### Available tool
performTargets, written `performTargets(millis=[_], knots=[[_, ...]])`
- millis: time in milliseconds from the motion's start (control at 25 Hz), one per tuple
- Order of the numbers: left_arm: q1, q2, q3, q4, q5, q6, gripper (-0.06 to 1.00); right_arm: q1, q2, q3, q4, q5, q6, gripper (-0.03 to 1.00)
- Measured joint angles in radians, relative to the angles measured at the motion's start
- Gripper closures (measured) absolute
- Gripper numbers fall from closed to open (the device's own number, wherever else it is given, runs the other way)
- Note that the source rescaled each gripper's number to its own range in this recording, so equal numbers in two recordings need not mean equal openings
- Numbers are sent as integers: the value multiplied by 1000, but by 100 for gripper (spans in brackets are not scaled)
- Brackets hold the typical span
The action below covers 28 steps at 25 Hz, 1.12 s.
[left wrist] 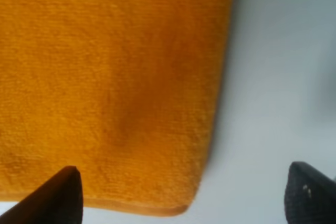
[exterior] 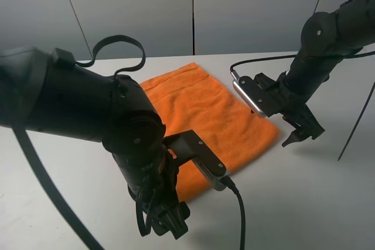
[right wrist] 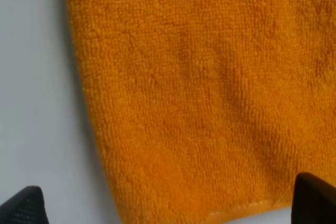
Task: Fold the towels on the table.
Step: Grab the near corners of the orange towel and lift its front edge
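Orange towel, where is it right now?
In the exterior high view the orange towel lies on the white table, near the middle, between the left gripper at its near corner and the right gripper by its right corner.

This is looking like a robotics lab or test cell, not a home. A plain white tabletop is sitting in front of flat grey wall panels meeting at thin vertical seams. Two black robot arms, the left arm and the right arm, are reaching over it, each carrying a camera module at its wrist and trailing a loose black cable.
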Motion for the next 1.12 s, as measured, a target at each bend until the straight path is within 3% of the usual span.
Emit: performTargets(millis=[240, 520, 800, 1120], knots=[[-21, 0, 27, 106, -4, -121, -5, 0, 14, -2, -29, 2, -4, -3], [-21, 0, 58, 84, -66, -128, -5, 0, 28, -2, -40, 6, -4, -3], [-21, 0, 61, 75, -52, -135, -5, 0, 28, -2, -40, 6, -4, -3], [-21, 38, 61, 158, -51, -192, -5, 0, 28, -2, -40, 8, -4, -3]])
